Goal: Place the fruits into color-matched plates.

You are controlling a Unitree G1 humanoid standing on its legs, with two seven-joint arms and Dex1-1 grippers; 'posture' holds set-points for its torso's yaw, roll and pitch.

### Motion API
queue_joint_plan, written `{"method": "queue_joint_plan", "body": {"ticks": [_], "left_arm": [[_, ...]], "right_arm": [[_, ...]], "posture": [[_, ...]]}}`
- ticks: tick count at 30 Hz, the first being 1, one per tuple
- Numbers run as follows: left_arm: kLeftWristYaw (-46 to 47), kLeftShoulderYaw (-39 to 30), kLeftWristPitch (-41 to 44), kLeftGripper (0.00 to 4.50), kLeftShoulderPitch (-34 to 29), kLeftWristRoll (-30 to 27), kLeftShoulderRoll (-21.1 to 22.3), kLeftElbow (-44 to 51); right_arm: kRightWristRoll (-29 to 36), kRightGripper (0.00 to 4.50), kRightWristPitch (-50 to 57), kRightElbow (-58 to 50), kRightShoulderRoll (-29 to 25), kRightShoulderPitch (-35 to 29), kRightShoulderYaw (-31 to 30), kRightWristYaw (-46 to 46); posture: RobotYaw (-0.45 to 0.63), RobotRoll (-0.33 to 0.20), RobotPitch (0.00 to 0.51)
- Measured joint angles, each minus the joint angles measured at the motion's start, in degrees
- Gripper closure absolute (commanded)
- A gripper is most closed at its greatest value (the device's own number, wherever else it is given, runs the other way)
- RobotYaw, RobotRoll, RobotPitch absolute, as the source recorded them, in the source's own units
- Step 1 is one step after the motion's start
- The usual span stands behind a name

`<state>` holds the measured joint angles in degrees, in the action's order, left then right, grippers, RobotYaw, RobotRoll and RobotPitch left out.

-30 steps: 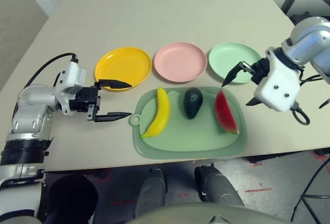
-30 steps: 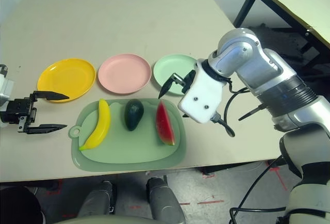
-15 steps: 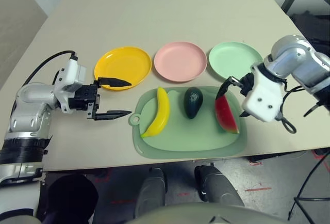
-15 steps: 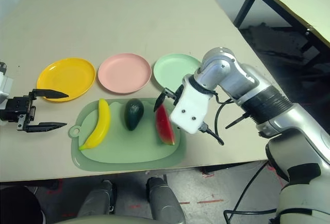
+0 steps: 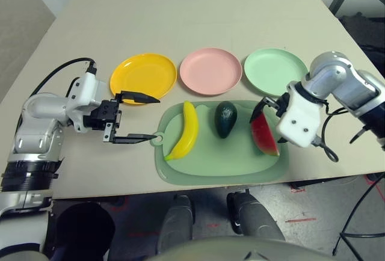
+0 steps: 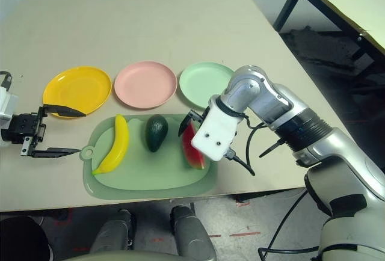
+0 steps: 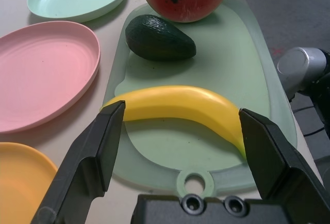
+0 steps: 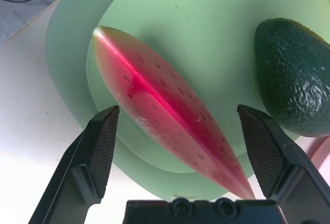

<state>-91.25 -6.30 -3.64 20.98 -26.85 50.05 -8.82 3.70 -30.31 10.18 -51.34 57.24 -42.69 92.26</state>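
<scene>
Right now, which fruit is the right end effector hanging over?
The watermelon wedge. The open right end effector straddles it, while the avocado and banana lie farther along the cutting board.

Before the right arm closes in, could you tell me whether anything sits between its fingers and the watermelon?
Nothing visible does. The right gripper is open, its fingers either side of the watermelon on the board. The avocado lies beside it, outside the fingers.
</scene>
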Motion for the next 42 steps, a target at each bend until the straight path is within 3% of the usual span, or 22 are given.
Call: {"method": "queue_joint_plan", "body": {"ticks": [14, 33, 42], "left_arm": [[0.2, 0.3, -1.6, 0.0, 1.4, 0.2, -0.4, -2.0], [0.3, 0.5, -2.2, 0.0, 2.4, 0.3, -0.4, -2.9], [0.3, 0.5, -2.2, 0.0, 2.4, 0.3, 0.1, -2.7]], "right_arm": [[-0.7, 0.04, 8.4, -1.3, 1.0, -0.7, 0.3, 0.0], [0.7, 0.04, 20.7, -9.0, -2.1, -2.5, 0.2, 0.0], [-2.7, 0.04, 25.8, -9.5, -0.6, -2.8, 0.6, 0.1]], "posture": [[-0.01, 0.0, 0.211], [0.0, 0.0, 0.211], [0.0, 0.0, 0.205]]}}
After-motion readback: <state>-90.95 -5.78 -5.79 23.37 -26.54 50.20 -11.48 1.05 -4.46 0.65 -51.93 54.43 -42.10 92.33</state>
